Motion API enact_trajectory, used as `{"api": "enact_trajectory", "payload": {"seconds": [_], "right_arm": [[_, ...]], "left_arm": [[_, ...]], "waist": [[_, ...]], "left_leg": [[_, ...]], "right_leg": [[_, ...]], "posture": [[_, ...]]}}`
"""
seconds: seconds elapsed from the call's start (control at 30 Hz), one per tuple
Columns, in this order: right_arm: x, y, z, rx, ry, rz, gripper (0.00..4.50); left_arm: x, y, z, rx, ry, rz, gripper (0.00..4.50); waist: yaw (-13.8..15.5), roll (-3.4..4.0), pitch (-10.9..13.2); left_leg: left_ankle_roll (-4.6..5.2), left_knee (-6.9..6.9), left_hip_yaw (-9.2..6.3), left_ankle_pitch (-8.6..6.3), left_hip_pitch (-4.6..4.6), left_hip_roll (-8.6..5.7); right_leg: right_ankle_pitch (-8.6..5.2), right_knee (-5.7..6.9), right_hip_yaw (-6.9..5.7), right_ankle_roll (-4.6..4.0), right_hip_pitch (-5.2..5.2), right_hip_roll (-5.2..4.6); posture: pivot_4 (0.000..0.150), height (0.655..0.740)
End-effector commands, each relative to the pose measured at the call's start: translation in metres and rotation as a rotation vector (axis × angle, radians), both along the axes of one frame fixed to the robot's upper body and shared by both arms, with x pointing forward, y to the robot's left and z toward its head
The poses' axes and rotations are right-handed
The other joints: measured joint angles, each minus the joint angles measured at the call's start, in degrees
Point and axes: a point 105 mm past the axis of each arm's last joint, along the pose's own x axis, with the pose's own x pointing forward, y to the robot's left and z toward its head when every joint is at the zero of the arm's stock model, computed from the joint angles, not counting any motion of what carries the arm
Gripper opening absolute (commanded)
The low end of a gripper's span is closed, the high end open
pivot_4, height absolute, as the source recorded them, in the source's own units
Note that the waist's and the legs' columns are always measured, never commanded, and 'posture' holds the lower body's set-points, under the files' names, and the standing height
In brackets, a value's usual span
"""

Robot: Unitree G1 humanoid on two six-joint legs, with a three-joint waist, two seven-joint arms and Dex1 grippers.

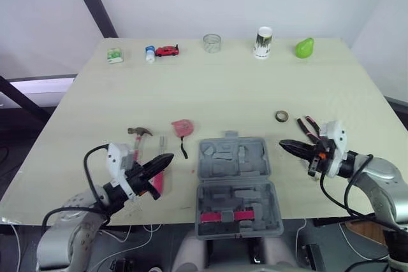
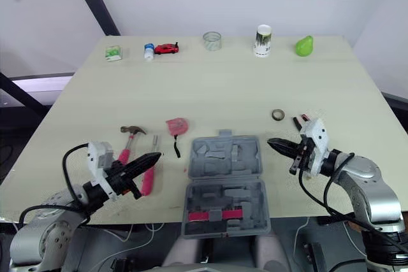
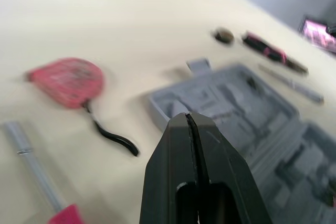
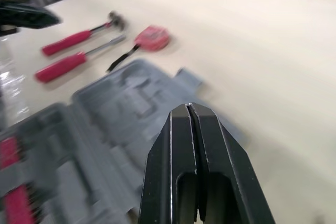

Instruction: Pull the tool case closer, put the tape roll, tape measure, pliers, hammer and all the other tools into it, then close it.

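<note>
Tools on both flanks, and the grey moulded plastic tool case (image 1: pixel 255 157) lies open in the middle, right at the near edge of the pale wooden table (image 1: pixel 223 87). Pulled close enough, by my reckoning, so the loading is the job now. One pink bar-shaped tool (image 1: pixel 223 215) sits in the near half.

Left gripper (image 1: pixel 167 158) hovers just left of the case, its black fingers pressed together, nothing held. Right gripper (image 1: pixel 285 145) mirrors it just right of the case, pinched together too and empty.

Under the left arm lies the pink-handled screwdriver (image 2: pixel 147 181), with the pink-handled steel hammer (image 2: pixel 127 144) beside it further left. The flat pink tape measure (image 1: pixel 182 127) with its black strap lies just beyond the case's far left corner. Over on the right, the small dark tape roll (image 1: pixel 282 116) and the pink-and-black pliers (image 1: pixel 309 125) sit close together, the pliers just beside the right gripper.

To do this well, I'd say each claw must spread before it drops. It should take a handle near its middle so nothing swings, then lay the tool along its matching recess. Anything left proud would likely stop the lid closing.
</note>
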Motion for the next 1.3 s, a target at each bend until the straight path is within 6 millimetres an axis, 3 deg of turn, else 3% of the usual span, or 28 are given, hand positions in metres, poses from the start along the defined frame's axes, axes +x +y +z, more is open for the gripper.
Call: {"api": "enact_trajectory", "payload": {"seconds": [0.03,0.17,0.2,0.23,0.37,0.63,0.83,1.13,1.3], "right_arm": [[-0.008,-0.023,0.007,0.018,-0.064,-0.054,1.29],[-0.032,-0.072,-0.008,-0.032,-0.046,-0.161,3.36],[-0.037,-0.08,-0.01,-0.037,-0.043,-0.182,4.09],[-0.044,-0.092,-0.014,-0.047,-0.027,-0.214,4.32],[-0.071,-0.133,-0.028,-0.083,0.026,-0.319,4.44],[-0.089,-0.169,-0.045,-0.104,0.075,-0.412,4.44],[-0.084,-0.168,-0.046,-0.087,0.065,-0.395,4.44],[-0.044,-0.119,-0.015,-0.068,-0.024,-0.234,4.44],[-0.003,-0.084,-0.004,-0.215,0.006,-0.135,4.44]], "left_arm": [[-0.012,0.012,0.01,-0.028,-0.061,0.043,1.31],[-0.034,0.039,-0.007,-0.014,0.005,0.14,3.29],[-0.039,0.044,-0.01,-0.008,0.018,0.158,4.02],[-0.045,0.055,-0.016,0.002,0.039,0.192,4.25],[-0.075,0.094,-0.038,0.056,0.126,0.303,4.4],[-0.098,0.12,-0.06,0.101,0.186,0.332,4.4],[-0.087,0.114,-0.052,0.096,0.145,0.292,4.4],[-0.043,0.071,-0.009,0.063,0.0,0.124,4.4],[-0.024,0.031,0.019,0.022,-0.076,-0.042,4.4]], "waist": [[0.1,0.0,0.0],[0.2,-0.02,0.0],[0.1,-0.01,0.0],[0.1,0.0,0.0],[-0.2,-0.01,-0.1],[-0.1,-0.31,-0.4],[0.0,-0.26,-0.5],[-0.1,-0.13,-0.7],[-0.1,-0.11,-0.7]], "left_leg": [[0.0,-0.01,0.0,0.0,-0.01,0.0],[0.01,-0.02,0.02,-0.01,-0.04,-0.01],[0.01,-0.02,0.04,-0.01,-0.04,0.0],[0.01,-0.03,0.1,-0.01,-0.01,0.0],[0.01,-0.03,0.29,-0.01,0.15,0.01],[0.01,-0.04,0.5,-0.01,0.2,0.08],[0.01,-0.04,0.46,-0.01,0.19,0.15],[0.01,-0.05,0.25,-0.01,0.23,0.15],[0.01,-0.04,0.27,-0.01,0.27,0.1]], "right_leg": [[0.0,-0.02,0.0,-0.01,0.0,0.0],[0.0,-0.17,-0.01,0.0,0.04,0.0],[0.0,-0.19,-0.01,0.0,0.05,0.0],[-0.01,-0.23,0.01,0.0,0.05,0.02],[-0.08,-0.33,0.01,-0.11,0.19,0.14],[-0.18,-0.41,0.06,-0.22,0.2,0.19],[-0.16,-0.41,0.08,-0.24,0.2,0.15],[-0.12,-0.38,0.13,-0.2,0.24,0.15],[-0.01,-0.37,0.19,-0.04,0.24,0.15]], "posture": [[0.15,0.74],[0.15,0.74],[0.15,0.74],[0.15,0.74],[0.15,0.74],[0.15,0.74],[0.15,0.74],[0.15,0.74],[0.15,0.74]]}}
